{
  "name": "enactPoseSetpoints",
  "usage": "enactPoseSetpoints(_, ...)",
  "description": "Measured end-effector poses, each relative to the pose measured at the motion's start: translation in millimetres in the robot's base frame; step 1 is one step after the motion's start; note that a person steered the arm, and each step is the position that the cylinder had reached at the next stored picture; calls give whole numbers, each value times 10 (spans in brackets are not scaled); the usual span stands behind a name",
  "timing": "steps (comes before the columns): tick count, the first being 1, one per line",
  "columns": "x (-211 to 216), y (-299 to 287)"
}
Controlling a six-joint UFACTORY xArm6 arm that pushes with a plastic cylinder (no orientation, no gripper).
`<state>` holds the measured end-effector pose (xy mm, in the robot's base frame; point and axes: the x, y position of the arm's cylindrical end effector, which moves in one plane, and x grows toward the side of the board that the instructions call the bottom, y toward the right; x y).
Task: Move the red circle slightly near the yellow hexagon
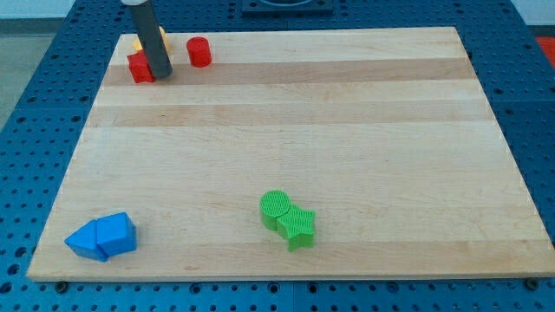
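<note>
The red circle (199, 52), a short cylinder, stands near the view's top left on the wooden board (347, 121). The yellow hexagon (136, 42) lies further left by the board's top-left corner and is mostly hidden behind my rod. A red block (140, 68) of unclear shape sits just below the yellow one. My tip (161, 74) rests on the board right beside that red block's right side, left of and a little below the red circle.
Two blue blocks (102, 237) lie together at the view's bottom left. A green circle (275, 209) and a green star (298, 227) touch each other at the bottom centre. Blue perforated table surrounds the board.
</note>
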<state>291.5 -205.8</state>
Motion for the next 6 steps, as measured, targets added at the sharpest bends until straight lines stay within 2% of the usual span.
enactPoseSetpoints(1,51,164)
enactPoseSetpoints(2,136,796)
enactPoseSetpoints(3,-2,1247)
enactPoseSetpoints(4,-341,1159)
enactPoseSetpoints(6,-343,892)
